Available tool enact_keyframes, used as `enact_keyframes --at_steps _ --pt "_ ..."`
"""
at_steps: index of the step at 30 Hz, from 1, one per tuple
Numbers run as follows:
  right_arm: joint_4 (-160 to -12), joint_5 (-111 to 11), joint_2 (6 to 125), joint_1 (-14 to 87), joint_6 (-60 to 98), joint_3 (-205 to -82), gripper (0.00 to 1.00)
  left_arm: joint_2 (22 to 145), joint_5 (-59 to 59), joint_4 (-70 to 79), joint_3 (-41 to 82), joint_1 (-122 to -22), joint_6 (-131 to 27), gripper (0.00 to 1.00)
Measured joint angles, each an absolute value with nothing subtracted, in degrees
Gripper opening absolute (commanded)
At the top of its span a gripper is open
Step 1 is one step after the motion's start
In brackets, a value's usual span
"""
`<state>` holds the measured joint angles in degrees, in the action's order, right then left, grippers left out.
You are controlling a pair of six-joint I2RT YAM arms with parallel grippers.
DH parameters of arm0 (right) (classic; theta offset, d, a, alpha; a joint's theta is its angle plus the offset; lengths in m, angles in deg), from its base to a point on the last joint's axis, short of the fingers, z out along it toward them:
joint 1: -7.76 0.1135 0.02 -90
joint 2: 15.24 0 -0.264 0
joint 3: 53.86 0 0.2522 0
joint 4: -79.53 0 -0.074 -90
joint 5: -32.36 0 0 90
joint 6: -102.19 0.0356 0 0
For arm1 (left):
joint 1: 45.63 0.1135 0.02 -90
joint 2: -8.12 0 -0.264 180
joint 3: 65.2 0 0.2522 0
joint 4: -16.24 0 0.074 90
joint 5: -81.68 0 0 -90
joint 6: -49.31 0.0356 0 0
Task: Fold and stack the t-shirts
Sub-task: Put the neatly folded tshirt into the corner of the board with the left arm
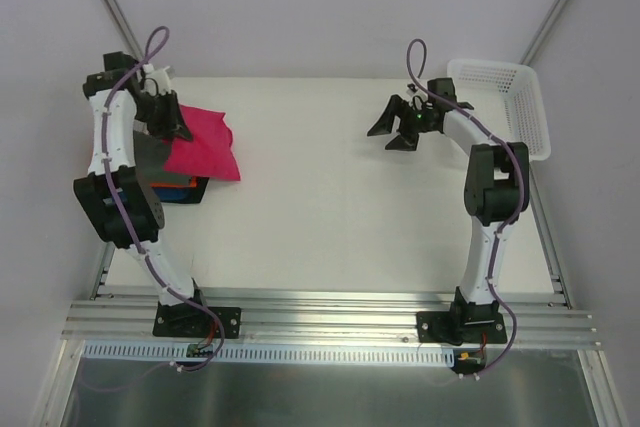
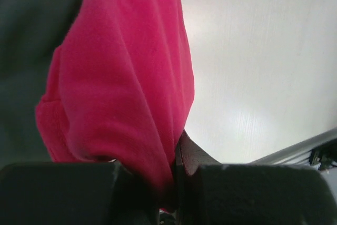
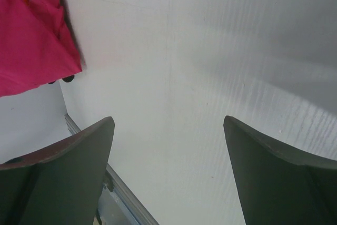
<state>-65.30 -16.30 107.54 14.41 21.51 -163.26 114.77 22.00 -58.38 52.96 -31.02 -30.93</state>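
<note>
Left tool (image 1: 166, 115) is clenched on the upper corner of the magenta shirt (image 1: 205, 147), upper left of the top view. The left wrist view confirms cloth pinched between the fingers. The shirt's long axis runs from the tool down and right in frame, so it overhangs the folded stack (image 1: 150, 159) (grey on top, orange and dark layers under) onto the desk (image 1: 330, 227). I judge the set-down needs a shift toward frame left. Right tool (image 1: 400, 127) is released, jaws wide, well apart at upper centre-right, near the basket (image 1: 490, 65). I see nothing in it.
</note>
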Motion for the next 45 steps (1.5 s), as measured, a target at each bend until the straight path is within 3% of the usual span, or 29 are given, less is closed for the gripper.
enact_keyframes --at_steps 9,26,35,45 --pt "-65.3 -16.8 102.5 14.4 20.9 -159.8 0.89 115.1 21.3 -63.9 71.9 -24.3 -30.0 0.0" --pt "-65.3 -17.7 98.4 14.4 20.5 -156.2 0.89 114.1 22.9 -70.3 69.0 -23.3 -29.2 0.0" --pt "-65.5 -17.8 97.9 14.4 20.5 -155.3 0.89 116.1 23.5 -74.0 81.6 -17.0 -27.5 0.0" --pt "-65.6 -18.0 97.6 14.4 20.5 -154.9 0.9 121.4 24.6 -74.3 82.7 -17.3 -26.5 0.0"
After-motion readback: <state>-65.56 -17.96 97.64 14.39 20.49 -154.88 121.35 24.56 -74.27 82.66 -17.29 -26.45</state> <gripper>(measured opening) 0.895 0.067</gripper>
